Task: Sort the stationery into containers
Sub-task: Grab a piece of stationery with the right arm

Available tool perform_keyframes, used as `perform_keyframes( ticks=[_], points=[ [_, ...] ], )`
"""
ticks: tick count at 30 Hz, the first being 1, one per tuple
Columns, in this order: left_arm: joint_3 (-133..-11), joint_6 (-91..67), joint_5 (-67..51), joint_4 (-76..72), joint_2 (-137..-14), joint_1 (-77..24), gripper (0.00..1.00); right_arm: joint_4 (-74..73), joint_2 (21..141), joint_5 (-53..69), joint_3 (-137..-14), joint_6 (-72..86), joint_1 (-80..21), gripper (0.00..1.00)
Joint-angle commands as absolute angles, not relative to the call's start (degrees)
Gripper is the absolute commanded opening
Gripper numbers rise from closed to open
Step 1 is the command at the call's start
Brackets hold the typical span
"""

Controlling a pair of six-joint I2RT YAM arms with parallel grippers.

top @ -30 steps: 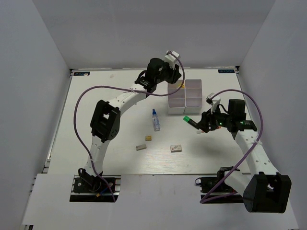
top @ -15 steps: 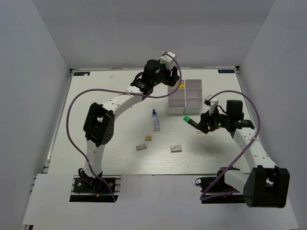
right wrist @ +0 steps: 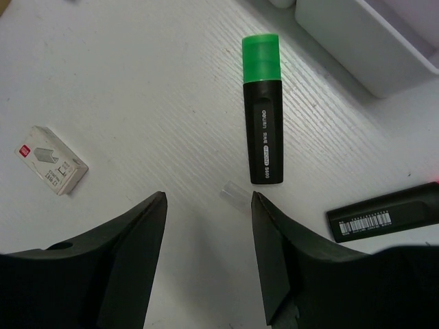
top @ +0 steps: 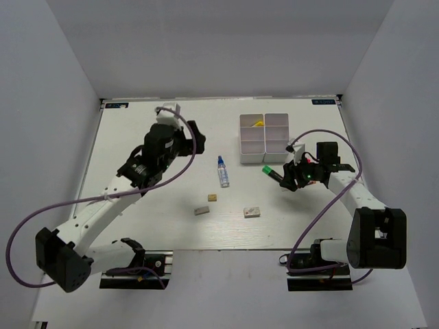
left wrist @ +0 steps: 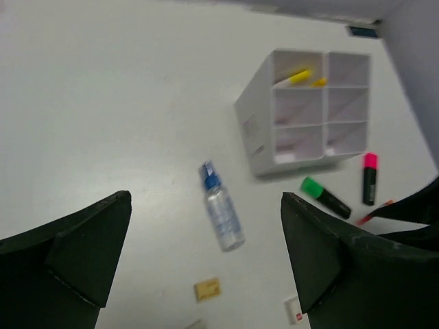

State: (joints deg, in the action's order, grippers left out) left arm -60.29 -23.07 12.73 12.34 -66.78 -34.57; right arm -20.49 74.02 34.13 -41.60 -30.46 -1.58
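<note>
Our right gripper (right wrist: 209, 200) is spread and empty; the green-black highlighter (right wrist: 264, 116) lies just ahead of its fingertips, not between them. Closing here, we'd pinch air or knock it rolling. Our left gripper (left wrist: 206, 200) is spread wide, with the blue-capped bottle (left wrist: 221, 212) ahead of it.
</note>
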Motion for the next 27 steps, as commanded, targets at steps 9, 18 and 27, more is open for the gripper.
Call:
perform_keyframes(
  ticks=[9,18,27],
  points=[
    [-47.91,-46.49,30.32,44.29,-55.29,-32.87,0.98,-18.37,75.67,32.00,-43.95,-33.22,-4.04,0.63],
    [-43.86,-49.04,25.66,44.47,-54.05,-32.26,0.98,-10.64,81.47,26.37,-44.47,-33.58,-7.73,0.67],
    [-43.86,-49.04,24.52,44.47,-52.47,-32.26,0.98,-6.15,87.18,21.71,-47.90,-33.31,-10.63,0.68]
  ],
)
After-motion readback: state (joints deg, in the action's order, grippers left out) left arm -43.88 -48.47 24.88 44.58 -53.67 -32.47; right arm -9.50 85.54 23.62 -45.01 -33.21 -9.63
